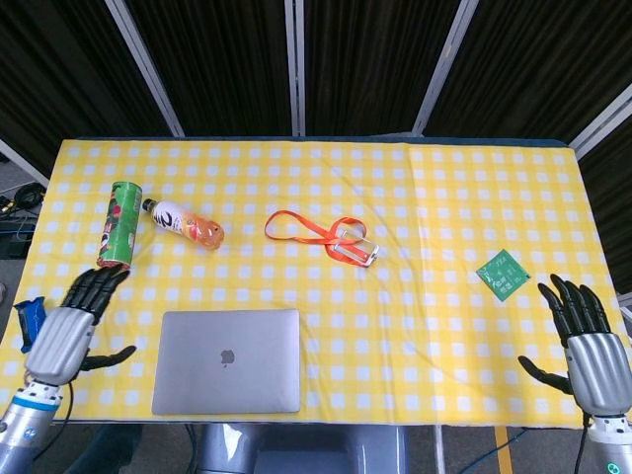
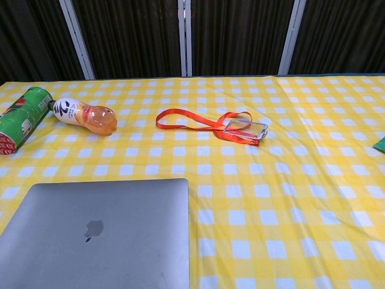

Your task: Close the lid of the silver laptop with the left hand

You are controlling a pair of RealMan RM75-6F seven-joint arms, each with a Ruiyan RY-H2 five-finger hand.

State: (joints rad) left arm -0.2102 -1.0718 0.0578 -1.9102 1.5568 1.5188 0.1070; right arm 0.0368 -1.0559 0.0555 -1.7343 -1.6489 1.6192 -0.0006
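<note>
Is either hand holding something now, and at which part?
Nothing is held. The left hand and the right hand are open, the left beside the closed silver laptop, the right near the green packet.

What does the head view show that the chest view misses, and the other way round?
Only the head view shows the left robot hand, the right robot hand, both open, a blue packet and a whole green packet. The chest view adds nothing new, only a closer look. Both share the closed silver laptop, green can, bottle and orange lanyard.
</note>
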